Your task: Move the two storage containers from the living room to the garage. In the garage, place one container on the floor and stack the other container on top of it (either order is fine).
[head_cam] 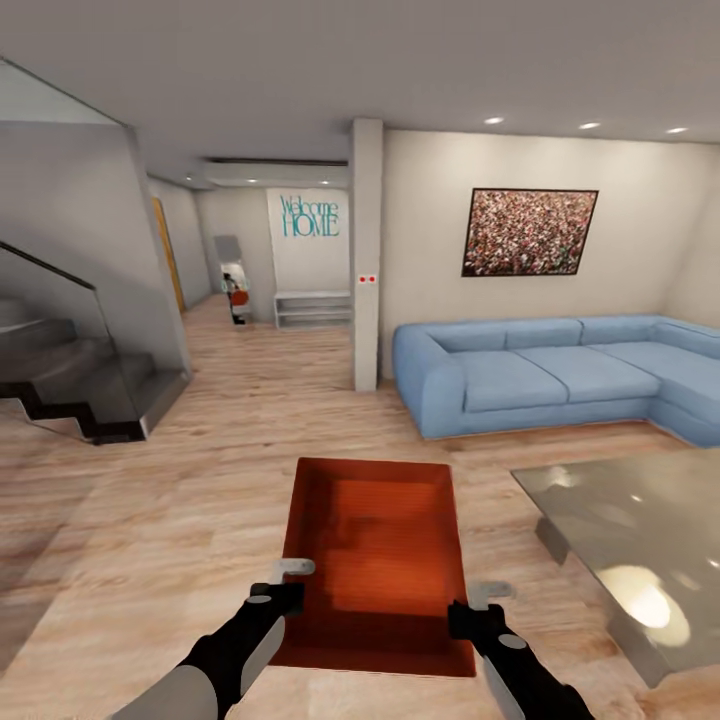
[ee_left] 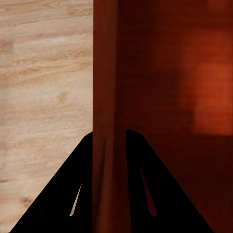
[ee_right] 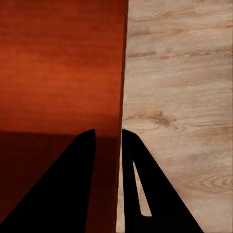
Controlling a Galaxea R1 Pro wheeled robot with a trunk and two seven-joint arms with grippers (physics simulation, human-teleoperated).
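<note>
One orange-red storage container (head_cam: 375, 545) hangs level in front of me over the light wood-plank floor (head_cam: 170, 500) of the living room. My left gripper (head_cam: 283, 592) is shut on its left wall, which the left wrist view shows as a thin red wall (ee_left: 109, 87) pinched between the black fingers (ee_left: 73, 194). On the opposite side my right gripper (head_cam: 470, 612) is shut on the right wall (ee_right: 121, 97), with the container's ribbed inside (ee_right: 58, 68) beside it. The garage is out of view.
A blue L-shaped sofa (head_cam: 560, 375) stands ahead on the right. A grey low table (head_cam: 640, 540) is close at my right. A staircase with glass railing (head_cam: 70, 370) is on the left. Past a white pillar (head_cam: 366, 250), a hallway leads to a white shelf (head_cam: 312, 308).
</note>
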